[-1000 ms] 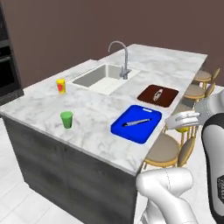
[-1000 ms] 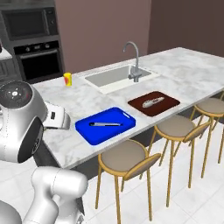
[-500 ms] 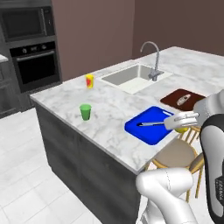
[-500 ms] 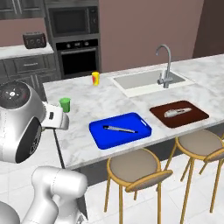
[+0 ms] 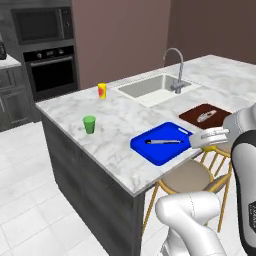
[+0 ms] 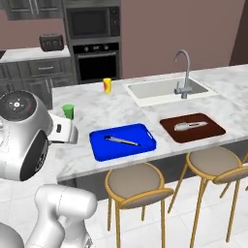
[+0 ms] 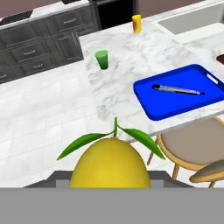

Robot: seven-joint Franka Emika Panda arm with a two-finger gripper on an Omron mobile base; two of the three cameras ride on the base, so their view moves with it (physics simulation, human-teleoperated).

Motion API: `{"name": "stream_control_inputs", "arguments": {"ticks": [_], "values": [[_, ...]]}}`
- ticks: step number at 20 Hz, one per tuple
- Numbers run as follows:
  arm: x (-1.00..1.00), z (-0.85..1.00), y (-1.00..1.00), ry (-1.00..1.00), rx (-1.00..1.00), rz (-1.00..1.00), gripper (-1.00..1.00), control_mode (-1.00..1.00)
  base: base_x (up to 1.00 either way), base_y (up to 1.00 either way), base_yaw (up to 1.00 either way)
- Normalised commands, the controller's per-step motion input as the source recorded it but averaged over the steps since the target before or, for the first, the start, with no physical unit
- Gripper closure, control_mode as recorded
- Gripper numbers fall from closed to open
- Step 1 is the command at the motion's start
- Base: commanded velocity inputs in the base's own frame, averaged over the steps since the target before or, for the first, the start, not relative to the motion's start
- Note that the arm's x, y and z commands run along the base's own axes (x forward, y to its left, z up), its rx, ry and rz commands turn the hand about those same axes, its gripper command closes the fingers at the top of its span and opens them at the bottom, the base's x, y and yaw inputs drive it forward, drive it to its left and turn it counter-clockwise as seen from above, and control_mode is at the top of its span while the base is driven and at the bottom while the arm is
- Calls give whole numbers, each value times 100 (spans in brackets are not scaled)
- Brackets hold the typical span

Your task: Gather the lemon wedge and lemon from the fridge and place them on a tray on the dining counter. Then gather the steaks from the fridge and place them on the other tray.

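A yellow lemon [image 7: 110, 162] with green leaves sits right at the bottom of the hand view, between the jaws of my gripper [image 5: 199, 140], which is shut on it. The white hand hovers at the near edge of the marble dining counter [image 5: 115, 117], beside the blue tray [image 5: 161, 143]. A silver utensil [image 7: 177, 89] lies in that blue tray [image 7: 175, 103]. Further right on the counter is a brown tray [image 6: 193, 128] with a silvery item on it. The lemon wedge, the steaks and the fridge are out of view.
A green cup [image 5: 89, 124] and a yellow cup [image 5: 102, 90] stand on the counter, with the sink and tap [image 5: 175, 75] behind the trays. Wooden stools [image 6: 135, 181] line the counter's near side. Oven, microwave and dark cabinets fill the back wall.
The whole scene has shifted in both base views: the base has driven and turned, and more of the oven wall has come into view. The things on the counter lie as before.
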Motion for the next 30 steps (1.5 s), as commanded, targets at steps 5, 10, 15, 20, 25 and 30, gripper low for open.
{"name": "stream_control_inputs", "arguments": {"ticks": [5, 10, 15, 20, 25, 30], "values": [[0, 0, 0, 0, 0, 0, 100, 100, 9, -69, 22], [0, 0, 0, 0, 0, 0, 100, 100, 64, -36, 30], [0, 0, 0, 0, 0, 0, 100, 100, 73, -40, 36], [0, 0, 0, 0, 0, 0, 100, 100, 70, -36, 33], [90, -13, -39, 15, 0, 19, 100, -100, 0, 0, 0], [97, -18, -41, 20, 0, 6, 100, -100, 0, 0, 0]]}}
